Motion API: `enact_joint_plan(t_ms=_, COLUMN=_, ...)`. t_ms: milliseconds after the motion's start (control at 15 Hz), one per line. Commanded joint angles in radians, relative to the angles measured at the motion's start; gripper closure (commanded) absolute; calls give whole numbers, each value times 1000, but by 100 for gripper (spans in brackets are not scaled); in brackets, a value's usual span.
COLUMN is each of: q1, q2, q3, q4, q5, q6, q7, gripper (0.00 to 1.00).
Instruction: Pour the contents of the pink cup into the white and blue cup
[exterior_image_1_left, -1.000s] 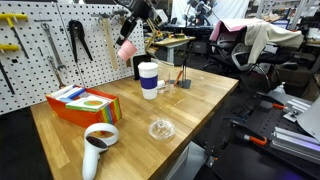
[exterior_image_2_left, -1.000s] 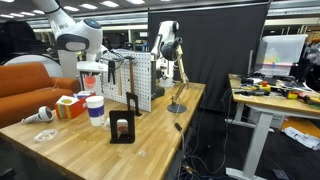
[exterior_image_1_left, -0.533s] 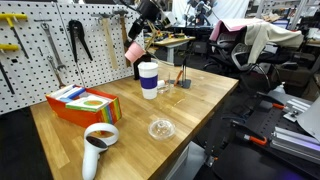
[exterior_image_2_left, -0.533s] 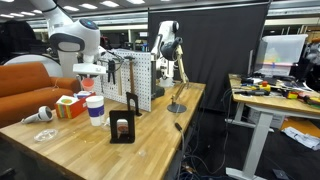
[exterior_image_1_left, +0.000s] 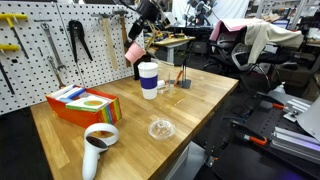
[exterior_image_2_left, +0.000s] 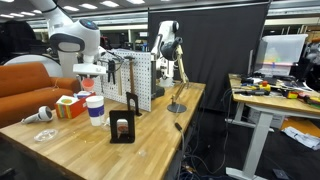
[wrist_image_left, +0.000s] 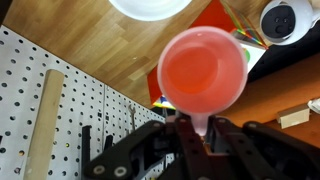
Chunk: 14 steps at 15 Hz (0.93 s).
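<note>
My gripper (wrist_image_left: 203, 128) is shut on the rim of the pink cup (wrist_image_left: 203, 70). It holds the cup tilted in the air above and just behind the white and blue cup (exterior_image_1_left: 148, 80). In both exterior views the pink cup (exterior_image_1_left: 136, 50) (exterior_image_2_left: 89, 83) hangs over the white and blue cup (exterior_image_2_left: 95, 109), which stands upright on the wooden table (exterior_image_1_left: 195, 95). In the wrist view the pink cup's mouth faces the camera and the white rim of the white and blue cup (wrist_image_left: 150, 8) shows at the top edge.
A pegboard with tools (exterior_image_1_left: 60, 40) stands behind the table. An orange box (exterior_image_1_left: 85, 104), a white round device with black inside (exterior_image_1_left: 98, 140) and a flat clear glass dish (exterior_image_1_left: 161, 128) lie on the table. A black stand (exterior_image_2_left: 122, 128) sits nearby.
The gripper moved the pink cup closer, over the white and blue cup, between one second and half a second ago. Since then nothing has visibly moved.
</note>
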Motion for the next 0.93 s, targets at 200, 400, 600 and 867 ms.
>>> enact_joint_plan(t_ms=200, q1=26, q2=17, q3=-41, q4=57, q5=202, q6=-78, q7=-107, gripper=96)
enact_joint_plan(t_ms=400, q1=36, q2=10, q3=-73, q4=60, q5=285, q6=-116, q7=-162, gripper=96)
enact_joint_plan(t_ms=600, q1=48, q2=2, q3=-106, q4=38, q5=327, q6=-152, q7=-208, gripper=96)
enact_joint_plan(t_ms=867, q1=65, q2=7, q3=-137, q4=24, q5=356, q6=-183, q7=-234, gripper=96)
